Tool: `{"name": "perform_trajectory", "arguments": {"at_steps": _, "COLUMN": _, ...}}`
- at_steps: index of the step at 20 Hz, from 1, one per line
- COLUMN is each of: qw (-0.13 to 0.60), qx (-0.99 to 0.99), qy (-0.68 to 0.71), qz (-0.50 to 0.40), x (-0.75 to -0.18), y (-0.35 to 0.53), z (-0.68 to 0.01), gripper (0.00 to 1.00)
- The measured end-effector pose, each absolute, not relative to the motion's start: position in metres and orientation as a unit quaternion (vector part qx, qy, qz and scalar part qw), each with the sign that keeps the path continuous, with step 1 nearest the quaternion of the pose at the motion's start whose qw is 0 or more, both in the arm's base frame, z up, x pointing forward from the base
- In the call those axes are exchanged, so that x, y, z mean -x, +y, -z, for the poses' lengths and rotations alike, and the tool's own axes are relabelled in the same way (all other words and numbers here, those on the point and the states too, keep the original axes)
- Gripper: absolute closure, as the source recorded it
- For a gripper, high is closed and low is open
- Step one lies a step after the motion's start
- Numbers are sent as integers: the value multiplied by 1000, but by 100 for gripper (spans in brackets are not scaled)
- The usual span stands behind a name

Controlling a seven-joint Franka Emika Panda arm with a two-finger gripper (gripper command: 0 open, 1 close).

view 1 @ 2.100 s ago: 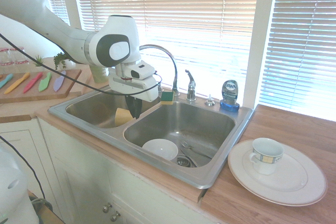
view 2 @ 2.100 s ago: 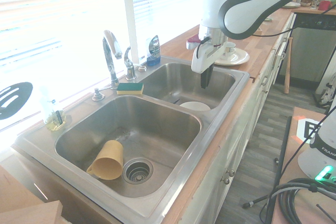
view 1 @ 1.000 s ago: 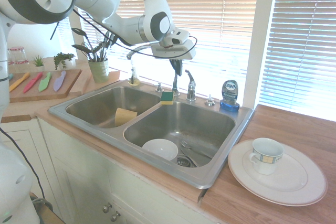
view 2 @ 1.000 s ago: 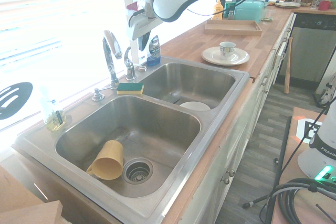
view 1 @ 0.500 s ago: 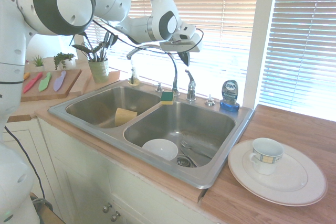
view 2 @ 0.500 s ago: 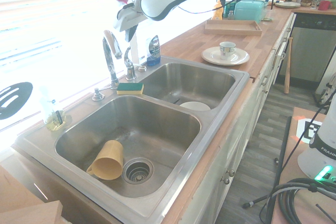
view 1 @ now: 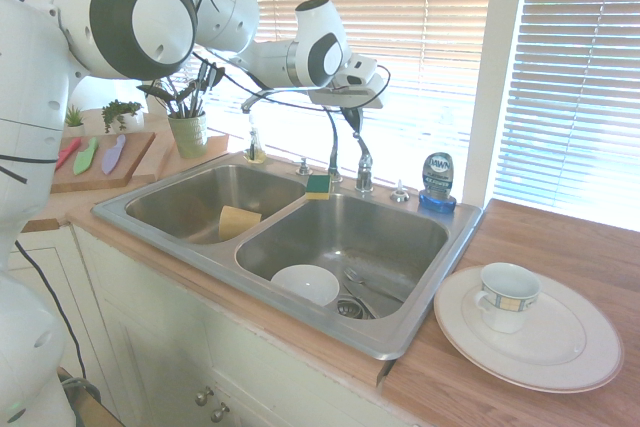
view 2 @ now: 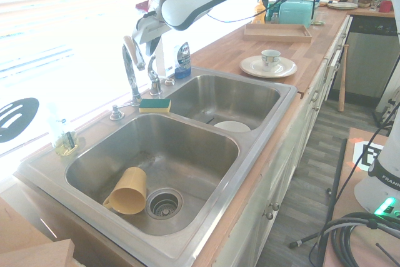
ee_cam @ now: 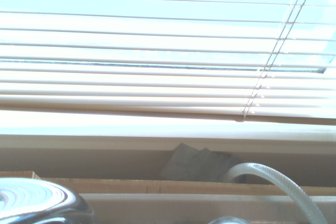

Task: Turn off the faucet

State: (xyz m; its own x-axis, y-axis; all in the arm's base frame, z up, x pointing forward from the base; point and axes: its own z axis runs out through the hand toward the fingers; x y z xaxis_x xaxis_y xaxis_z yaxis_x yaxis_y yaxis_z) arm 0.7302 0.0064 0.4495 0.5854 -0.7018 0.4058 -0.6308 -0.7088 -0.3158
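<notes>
The hand (view 1: 353,119) hangs just above the short chrome lever of the faucet (view 1: 362,162), its dark fingers pressed together and pinching nothing, tilted steeply downward; whether the tips touch the lever cannot be told. The faucet stands on the far rim of the double sink (view 1: 400,332), about at the divider between the two basins, its thin arched spout curving out to the left over the left basin. A green and yellow sponge (view 1: 319,185) lies on the rim just left of the lever's base, and a small chrome cap (view 1: 400,191) sits to the right of it, with a blue dish soap bottle (view 1: 437,182) further right at the far right corner of the sink. The right basin holds a white bowl (view 1: 305,283) near its front left and some cutlery by the drain; the left basin holds a yellow cup (view 2: 127,191) lying on its side next to the drain. On the wooden bench (view 1: 560,247) right of the sink a white plate (view 1: 570,357) carries a mug (view 1: 507,296). The wrist view shows mostly bright window blinds (ee_cam: 157,40), with a rounded chrome surface at one corner and a clear hose (ee_cam: 283,182) arching nearby.
</notes>
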Motion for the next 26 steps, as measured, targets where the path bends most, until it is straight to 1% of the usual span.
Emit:
{"name": "perform_trajectory", "arguments": {"at_steps": 7, "qw": 61, "qx": 890, "qy": 378, "qz": 248, "x": -726, "y": 3, "z": -435, "gripper": 100}}
{"name": "perform_trajectory", "arguments": {"at_steps": 14, "qw": 55, "qx": 892, "qy": 379, "qz": 239, "x": -710, "y": 1, "z": -417, "gripper": 100}}
{"name": "perform_trajectory", "arguments": {"at_steps": 26, "qw": 63, "qx": 886, "qy": 386, "qz": 248, "x": -677, "y": -11, "z": -418, "gripper": 100}}
